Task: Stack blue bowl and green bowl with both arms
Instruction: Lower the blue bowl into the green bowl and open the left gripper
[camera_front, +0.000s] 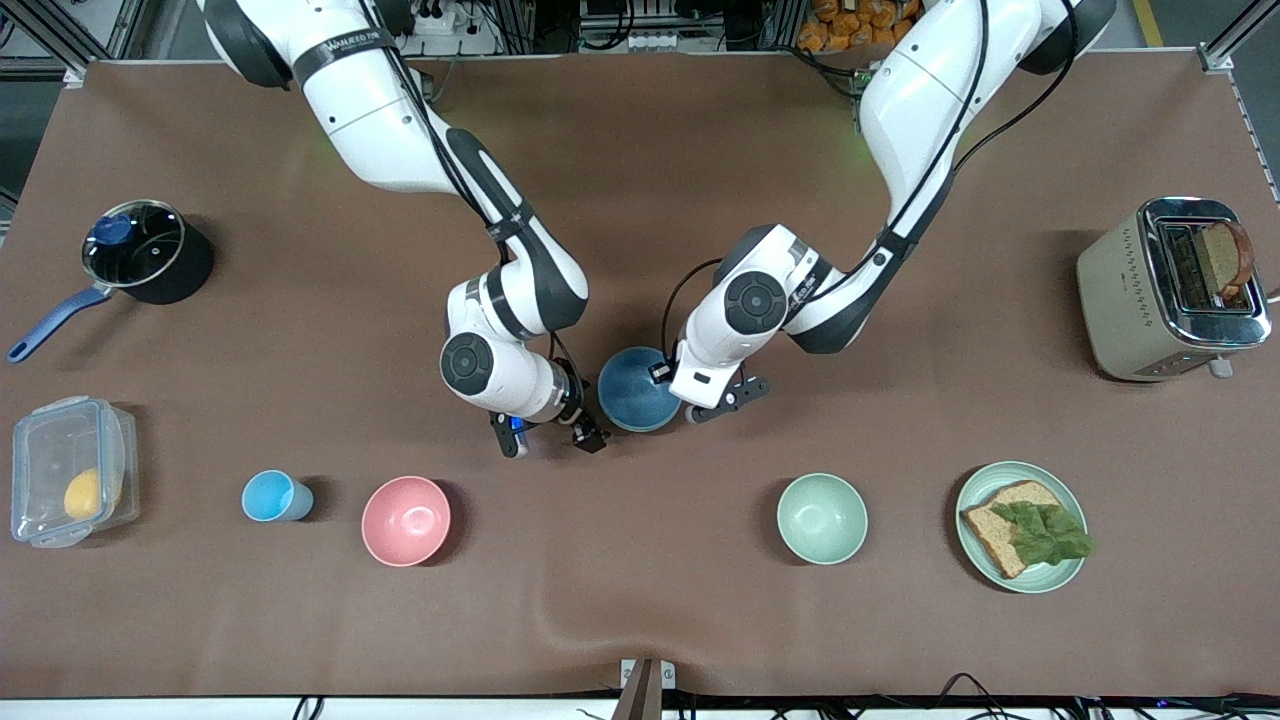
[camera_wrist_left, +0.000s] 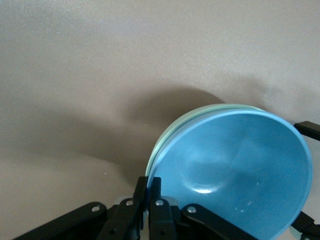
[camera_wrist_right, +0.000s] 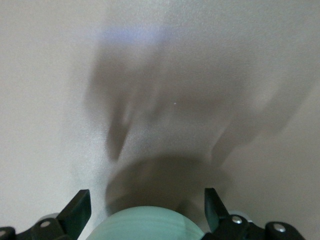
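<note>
Blue bowl (camera_front: 637, 390) (camera_wrist_left: 235, 175) as reference, mid-table (camera_front: 640, 150).

- Around it, nearer the front camera: pink bowl (camera_front: 405, 520) and light-blue cup (camera_front: 270, 496) toward the right arm's end. Pale mint bowl (camera_front: 822, 517) and plate (camera_front: 1030, 472) with bread and lettuce (camera_front: 1020, 530) toward the left arm's end.
- Well apart from it: lidded pot (camera_front: 150, 255) and clear container (camera_front: 70, 470) at the right arm's end, toaster (camera_front: 1140, 290) at the left arm's end.
- Nothing between the blue bowl and either gripper. Only the two wrists crowd it, one on each side.

Orientation:
- Blue bowl sits inside green bowl (camera_wrist_right: 145, 225), mouth up.
- Round, so no long axis.
- Green rim shows only as a thin crescent outside the blue rim in the left wrist view.
- Cannot tell whether the pair rests flat on the table or is tipped.

Jaws:
- Left gripper (camera_front: 690, 405) (camera_wrist_left: 148, 192) is at the rim on the side toward the left arm's end. Fingers (camera_wrist_left: 156, 195) nearly together, pinched on the nested rims.
- Right gripper (camera_front: 548, 435) (camera_wrist_right: 146, 200) is just beside the bowls toward the right arm's end. Jaws spread wide, holding nothing. Green bowl's outer wall is between the fingers (camera_wrist_right: 75, 210), no contact visible.
</note>
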